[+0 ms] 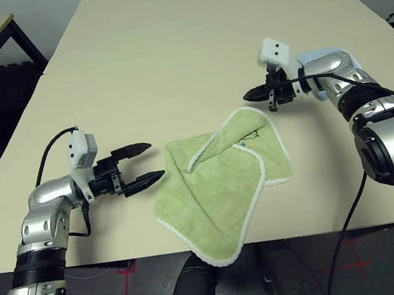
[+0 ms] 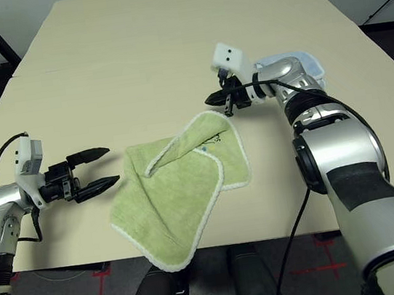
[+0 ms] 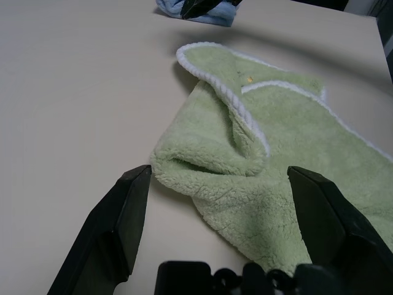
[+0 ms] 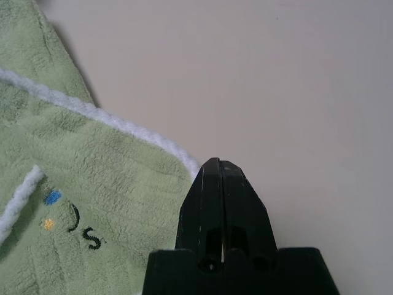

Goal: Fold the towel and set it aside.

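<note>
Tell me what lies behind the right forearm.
A light blue cloth lies on the beige table behind the silver right forearm. A small part of it shows; the arm covers the rest.

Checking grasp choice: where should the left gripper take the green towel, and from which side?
Probably the bunched fold at the towel's left edge, approached from the left. It stands raised off the table, directly ahead of the open left gripper.

The beige tabletop carries the towel between both claws, and a blue cloth behind the right claw.
</note>
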Robot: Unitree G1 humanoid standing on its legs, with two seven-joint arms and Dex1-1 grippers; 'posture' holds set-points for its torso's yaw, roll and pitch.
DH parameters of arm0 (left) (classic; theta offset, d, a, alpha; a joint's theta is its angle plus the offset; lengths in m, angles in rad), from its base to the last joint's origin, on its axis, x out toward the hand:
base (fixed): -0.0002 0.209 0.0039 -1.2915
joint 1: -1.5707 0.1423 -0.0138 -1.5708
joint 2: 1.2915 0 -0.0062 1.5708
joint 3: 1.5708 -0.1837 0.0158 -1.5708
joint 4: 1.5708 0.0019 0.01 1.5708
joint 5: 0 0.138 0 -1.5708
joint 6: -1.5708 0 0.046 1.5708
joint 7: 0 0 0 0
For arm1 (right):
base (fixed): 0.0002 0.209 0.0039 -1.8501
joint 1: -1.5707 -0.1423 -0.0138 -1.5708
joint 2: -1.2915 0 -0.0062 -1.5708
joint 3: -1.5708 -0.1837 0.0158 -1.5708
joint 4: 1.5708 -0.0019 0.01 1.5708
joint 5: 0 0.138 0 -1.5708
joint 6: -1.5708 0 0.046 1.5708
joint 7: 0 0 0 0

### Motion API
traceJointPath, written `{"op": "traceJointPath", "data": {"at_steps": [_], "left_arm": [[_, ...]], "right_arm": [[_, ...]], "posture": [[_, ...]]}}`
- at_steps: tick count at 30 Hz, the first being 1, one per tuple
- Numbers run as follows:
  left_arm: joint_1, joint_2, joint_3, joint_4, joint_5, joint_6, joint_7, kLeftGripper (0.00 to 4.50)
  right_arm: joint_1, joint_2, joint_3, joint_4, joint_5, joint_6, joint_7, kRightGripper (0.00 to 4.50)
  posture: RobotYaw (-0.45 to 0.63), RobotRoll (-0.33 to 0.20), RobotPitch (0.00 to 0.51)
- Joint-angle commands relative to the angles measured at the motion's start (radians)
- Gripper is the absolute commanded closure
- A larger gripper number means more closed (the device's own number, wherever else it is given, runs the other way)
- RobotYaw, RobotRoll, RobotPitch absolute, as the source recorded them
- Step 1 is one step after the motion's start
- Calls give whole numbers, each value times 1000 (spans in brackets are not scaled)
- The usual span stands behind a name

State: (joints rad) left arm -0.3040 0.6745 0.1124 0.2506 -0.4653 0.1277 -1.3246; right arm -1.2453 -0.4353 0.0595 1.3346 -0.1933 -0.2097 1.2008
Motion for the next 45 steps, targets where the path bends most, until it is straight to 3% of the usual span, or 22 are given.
{"op": "traceJointPath", "data": {"at_steps": [1, 4, 13, 14, 32, 35, 45], "left_arm": [[5, -5, -19, -3, 10, 9, -1, 0], [5, -8, -24, -10, 10, 12, 4, 0], [46, -23, -32, -67, 4, 23, 28, 0], [47, -22, -31, -70, 3, 25, 29, 0], [83, -14, -22, -124, -5, 56, 42, 0], [90, -12, -20, -132, -5, 59, 45, 0], [87, -13, -24, -128, 1, 58, 46, 0]], "right_arm": [[5, 1, 24, -10, -21, -41, -3, 4264], [-9, 12, 29, -6, -29, -42, 2, 3482], [-6, 13, 48, 4, -48, -19, 16, 205], [-5, 13, 51, 6, -50, -12, 14, 28], [-10, 51, 58, 13, -69, 86, 27, 28], [-12, 60, 56, 12, -68, 93, 26, 608], [-21, 50, 32, 8, -44, 97, 41, 4340]], "posture": [[24, 0, 148], [39, 0, 155], [66, 0, 170], [69, 0, 173], [99, 0, 190], [102, 0, 190], [99, 0, 181]]}}
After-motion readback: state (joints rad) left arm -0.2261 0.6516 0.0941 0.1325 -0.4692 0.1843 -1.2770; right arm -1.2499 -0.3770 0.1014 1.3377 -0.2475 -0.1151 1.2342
